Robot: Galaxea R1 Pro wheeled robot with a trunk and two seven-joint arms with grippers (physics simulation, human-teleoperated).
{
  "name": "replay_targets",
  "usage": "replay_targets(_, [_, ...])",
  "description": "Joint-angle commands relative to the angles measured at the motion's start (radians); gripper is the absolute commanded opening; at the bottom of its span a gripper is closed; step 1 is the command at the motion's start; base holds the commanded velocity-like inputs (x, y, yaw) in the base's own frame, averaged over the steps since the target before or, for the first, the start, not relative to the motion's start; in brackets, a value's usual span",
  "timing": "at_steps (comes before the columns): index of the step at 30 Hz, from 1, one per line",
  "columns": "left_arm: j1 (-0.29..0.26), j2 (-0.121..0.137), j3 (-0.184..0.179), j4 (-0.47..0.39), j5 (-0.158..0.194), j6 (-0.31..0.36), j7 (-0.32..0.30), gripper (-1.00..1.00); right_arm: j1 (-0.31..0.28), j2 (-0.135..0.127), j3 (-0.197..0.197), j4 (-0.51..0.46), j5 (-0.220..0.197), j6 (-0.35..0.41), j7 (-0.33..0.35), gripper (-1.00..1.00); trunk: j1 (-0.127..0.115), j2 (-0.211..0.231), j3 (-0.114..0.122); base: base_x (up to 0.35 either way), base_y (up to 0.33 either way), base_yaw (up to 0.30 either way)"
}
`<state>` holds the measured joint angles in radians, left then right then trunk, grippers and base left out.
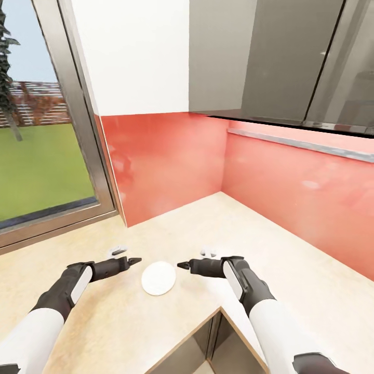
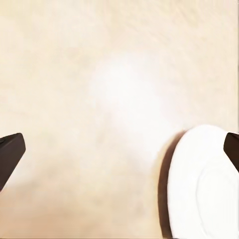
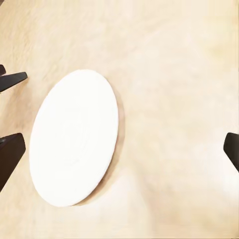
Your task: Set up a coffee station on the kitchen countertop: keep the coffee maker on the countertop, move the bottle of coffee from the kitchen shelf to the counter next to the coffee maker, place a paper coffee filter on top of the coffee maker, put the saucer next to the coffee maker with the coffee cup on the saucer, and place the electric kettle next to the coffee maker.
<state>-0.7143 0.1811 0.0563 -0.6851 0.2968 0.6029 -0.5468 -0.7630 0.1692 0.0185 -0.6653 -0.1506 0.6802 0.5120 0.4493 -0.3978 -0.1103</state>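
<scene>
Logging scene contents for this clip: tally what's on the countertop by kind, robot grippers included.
Saucer: 1, white, lying flat on the kitchen countertop.
Grippers: 2, the left gripper and the right gripper, one on each side of the saucer, both open.
Total: 3.
</scene>
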Motion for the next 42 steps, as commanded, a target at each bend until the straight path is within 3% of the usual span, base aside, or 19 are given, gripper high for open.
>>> replay_targets(1, [-0.001, 0.000, 0.003, 0.000, 0.004, 0.007, -0.002, 1.00, -0.001, 0.000, 0.002, 0.007, -0.010, 0.007, -0.004, 1.00, 0.001, -0.002, -0.002, 0.054, 0.000, -0.150])
replay_targets(17, [0.000, -0.002, 0.008, 0.052, 0.005, 0.015, -0.001, 1.00, -0.001, 0.005, 0.003, 0.087, -0.010, 0.007, -0.001, 1.00, 0.001, -0.002, -0.002, 0.005, 0.000, -0.013])
replay_targets(23, [-0.002, -0.002, 0.026, 0.085, 0.081, 0.025, 0.006, 1.00, -0.001, 0.005, 0.004, 0.088, -0.011, 0.007, -0.001, 1.00, 0.001, -0.002, -0.002, 0.000, 0.000, 0.000])
replay_targets(30, [-0.002, -0.015, 0.028, 0.088, 0.109, 0.068, 0.008, 1.00, -0.001, 0.005, 0.003, 0.088, -0.012, 0.008, -0.003, 1.00, 0.001, -0.002, -0.002, 0.000, 0.000, 0.000])
replay_targets(35, [-0.002, -0.016, 0.026, 0.133, 0.174, 0.111, 0.007, 1.00, -0.001, 0.005, 0.003, 0.090, -0.012, 0.009, -0.003, 1.00, 0.001, -0.002, -0.002, 0.000, 0.000, 0.000])
replay_targets(42, [-0.002, -0.017, 0.025, 0.174, 0.195, 0.113, 0.007, 1.00, -0.001, 0.005, 0.004, 0.090, -0.012, 0.010, -0.004, 1.00, 0.001, -0.002, -0.002, 0.000, 0.000, 0.000])
